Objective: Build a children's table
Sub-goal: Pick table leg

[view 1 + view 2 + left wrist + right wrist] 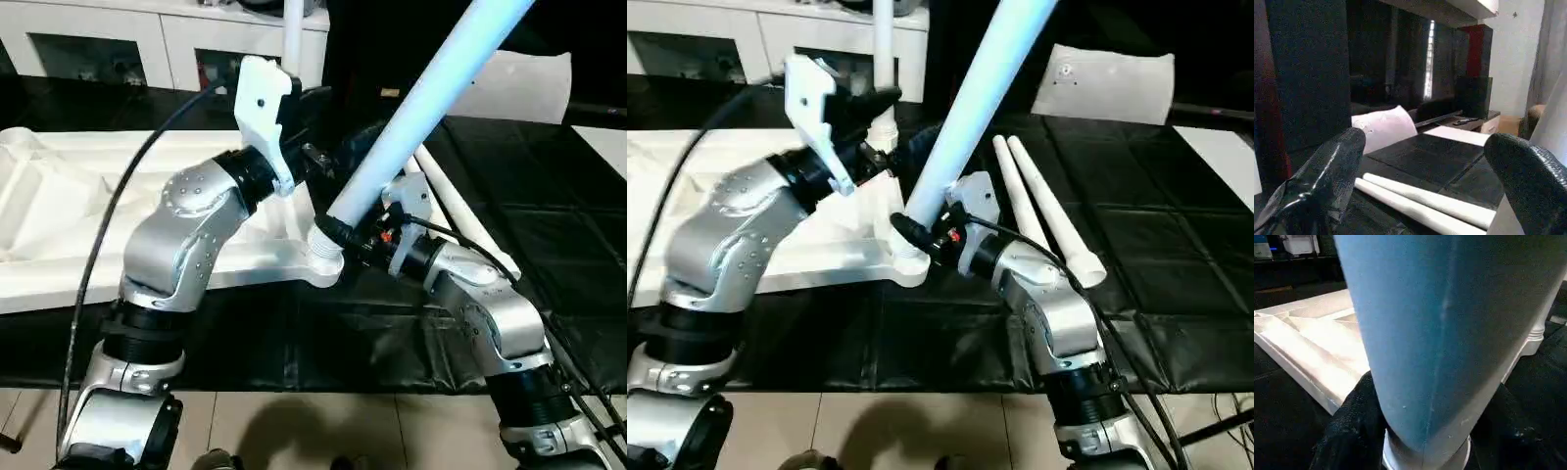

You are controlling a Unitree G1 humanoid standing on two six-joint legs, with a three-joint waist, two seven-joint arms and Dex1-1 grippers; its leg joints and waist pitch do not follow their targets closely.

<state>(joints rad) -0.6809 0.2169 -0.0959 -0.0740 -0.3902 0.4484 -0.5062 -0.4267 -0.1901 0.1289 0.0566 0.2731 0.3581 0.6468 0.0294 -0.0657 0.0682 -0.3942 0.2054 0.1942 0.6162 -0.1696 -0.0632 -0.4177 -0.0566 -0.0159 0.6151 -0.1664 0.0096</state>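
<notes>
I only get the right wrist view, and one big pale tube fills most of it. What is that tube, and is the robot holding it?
Observer: It's a table leg, leaning steeply. The right gripper clamps its lower end at the tabletop's corner socket.
Operator: What's the other arm doing?
Observer: The left gripper is raised beside that leg, open and holding nothing.
Operator: Any more legs to fit?
Observer: Yes, two spare legs lie side by side on the black mat, on the robot's right.
</notes>
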